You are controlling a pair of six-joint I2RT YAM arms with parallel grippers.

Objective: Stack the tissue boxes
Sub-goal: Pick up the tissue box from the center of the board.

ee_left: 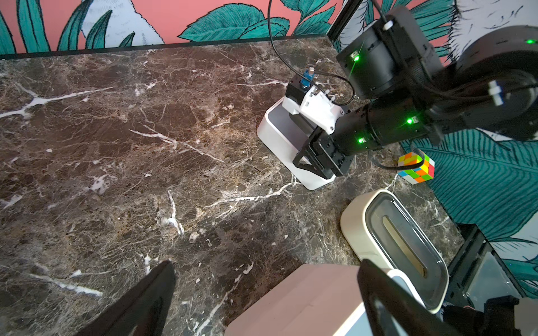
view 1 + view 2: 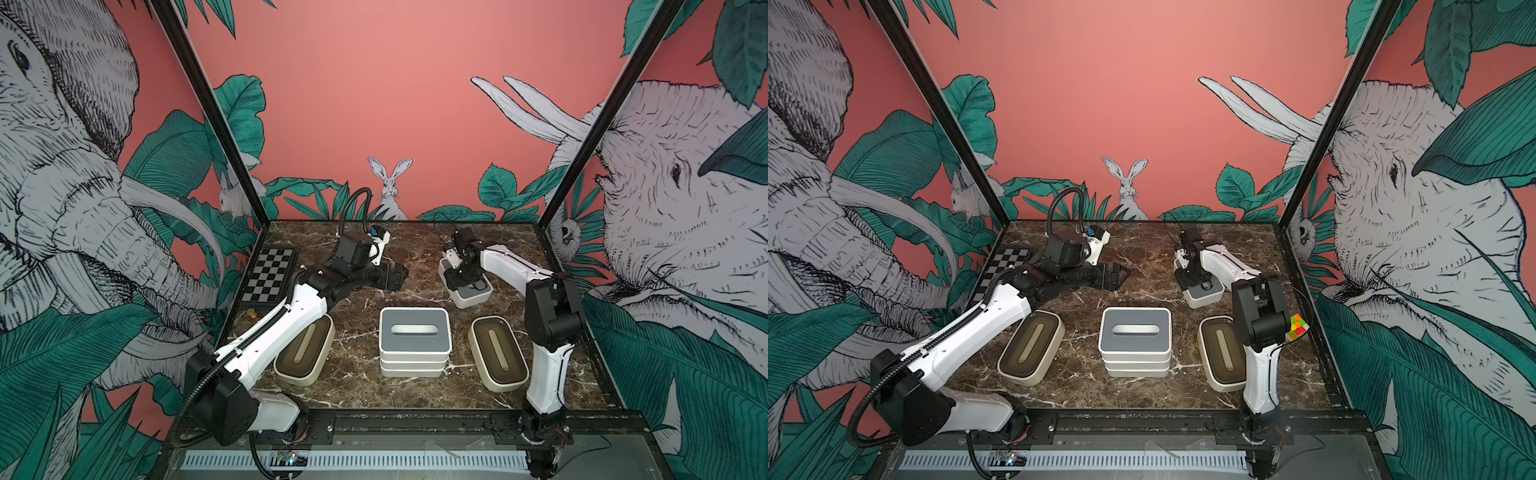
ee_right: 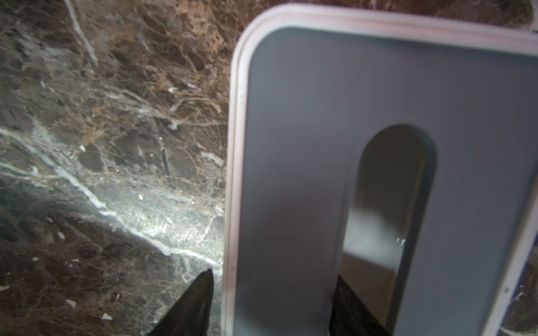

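A stack of three tissue boxes stands at the table's middle, a grey lid on top. A cream tissue box with a dark brown lid lies to its left and a second one to its right. At the back right sits a lone grey-lidded tissue box. My right gripper straddles its lid: one finger is in the slot, while the other hangs a thin gap off the outer wall. My left gripper hovers wide open and holds nothing, behind the stack's left corner.
A black-and-white checkered board lies at the back left, partly under my left arm. A small multicoloured cube sits by the right edge behind my right arm. The cell's walls close in on three sides.
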